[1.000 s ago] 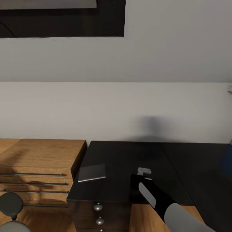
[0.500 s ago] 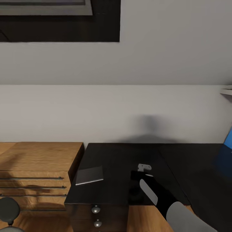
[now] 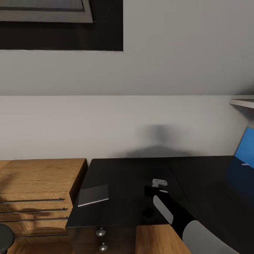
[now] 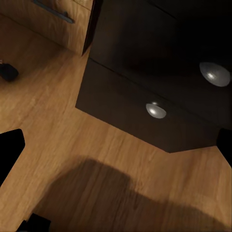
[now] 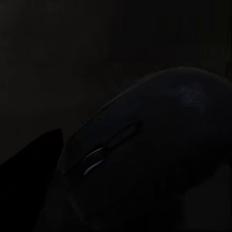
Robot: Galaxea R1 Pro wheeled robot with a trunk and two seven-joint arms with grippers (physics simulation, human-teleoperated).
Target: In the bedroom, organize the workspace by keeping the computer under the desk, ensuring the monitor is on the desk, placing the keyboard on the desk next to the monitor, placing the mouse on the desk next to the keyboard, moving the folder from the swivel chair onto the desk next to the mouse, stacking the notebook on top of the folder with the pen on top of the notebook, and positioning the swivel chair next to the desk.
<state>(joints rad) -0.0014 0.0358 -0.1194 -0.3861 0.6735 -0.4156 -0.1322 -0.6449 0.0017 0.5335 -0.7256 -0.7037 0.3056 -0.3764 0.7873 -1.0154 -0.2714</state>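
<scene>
The black desk (image 3: 127, 176) stands against the grey wall. The thin grey notebook (image 3: 92, 194) lies flat near its front left corner. My right gripper (image 3: 151, 194) hovers low over the desktop, right of the notebook, and looks shut on the dark mouse (image 5: 145, 150), which sits very close in the right wrist view with a dark finger (image 5: 29, 164) beside it. My left gripper (image 4: 118, 145) is open over the wood floor, facing the desk's dark drawers and their silver knobs (image 4: 156, 110).
A light wood cabinet (image 3: 38, 176) with long bar handles adjoins the desk's left end. An upright blue panel (image 3: 246, 148) and a white shelf (image 3: 243, 102) are at the right edge. A dark-framed skylight (image 3: 60, 24) is above. A dark rounded shape (image 3: 3, 237) sits at the lower left.
The camera has turned right, so the desk, cabinet and notebook have slid left and the blue panel shows more. My right arm keeps its place over the desk.
</scene>
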